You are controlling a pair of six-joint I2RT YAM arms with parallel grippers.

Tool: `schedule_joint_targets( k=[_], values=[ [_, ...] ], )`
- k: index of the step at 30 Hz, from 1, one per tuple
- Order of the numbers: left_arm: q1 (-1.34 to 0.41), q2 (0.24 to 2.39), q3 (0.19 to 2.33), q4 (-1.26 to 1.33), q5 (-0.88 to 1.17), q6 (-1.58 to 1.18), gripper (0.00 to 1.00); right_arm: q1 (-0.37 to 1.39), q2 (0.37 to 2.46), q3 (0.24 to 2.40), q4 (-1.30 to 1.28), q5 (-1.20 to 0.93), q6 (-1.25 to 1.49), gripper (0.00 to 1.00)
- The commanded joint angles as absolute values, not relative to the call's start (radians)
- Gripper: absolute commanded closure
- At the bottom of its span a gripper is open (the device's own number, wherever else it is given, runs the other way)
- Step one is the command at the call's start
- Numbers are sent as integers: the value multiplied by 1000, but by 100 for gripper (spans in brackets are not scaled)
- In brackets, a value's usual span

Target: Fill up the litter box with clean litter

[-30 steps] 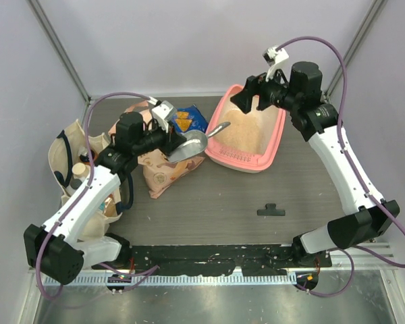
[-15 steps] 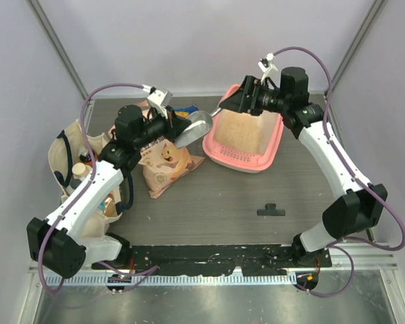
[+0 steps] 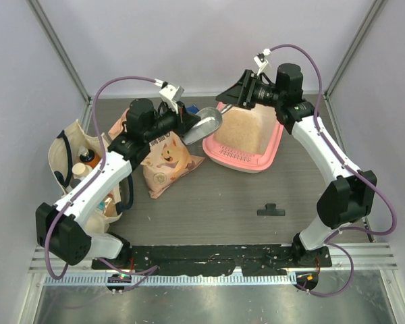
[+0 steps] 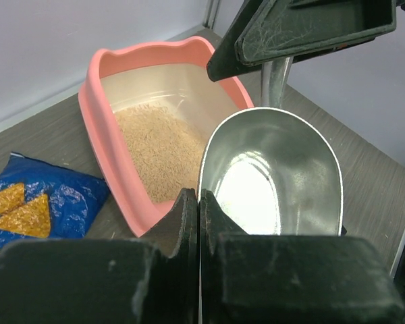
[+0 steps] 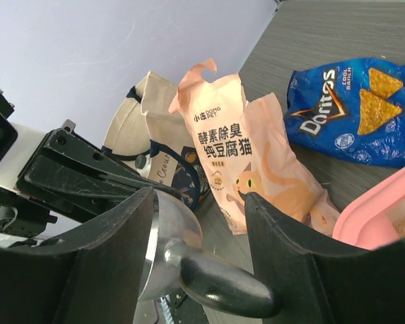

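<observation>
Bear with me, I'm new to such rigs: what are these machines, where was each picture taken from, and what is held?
Two robot arms stand at a table. One picture looks down from above; the other two come from a camera on each wrist. The left gripper is shut on the rim of an empty metal scoop; the right gripper is open around its handle. On the table lie a pink litter box partly filled with litter, a cat-printed litter bag, a blue chip bag, a cream tote and a black clip.
</observation>
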State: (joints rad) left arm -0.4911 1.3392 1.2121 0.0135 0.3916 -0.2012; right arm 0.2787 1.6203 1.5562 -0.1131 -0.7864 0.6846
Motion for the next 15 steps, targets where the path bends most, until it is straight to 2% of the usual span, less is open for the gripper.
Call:
schedule_joint_targets(
  k=[1,15],
  values=[
    [-495,1350,1276,118,362,-184,100,282,1569,1556,-17,-859,681,40],
    [-495,1382,1279,127,411,-140,100,279,1520,1525,-37,-922,620,60]
  ],
)
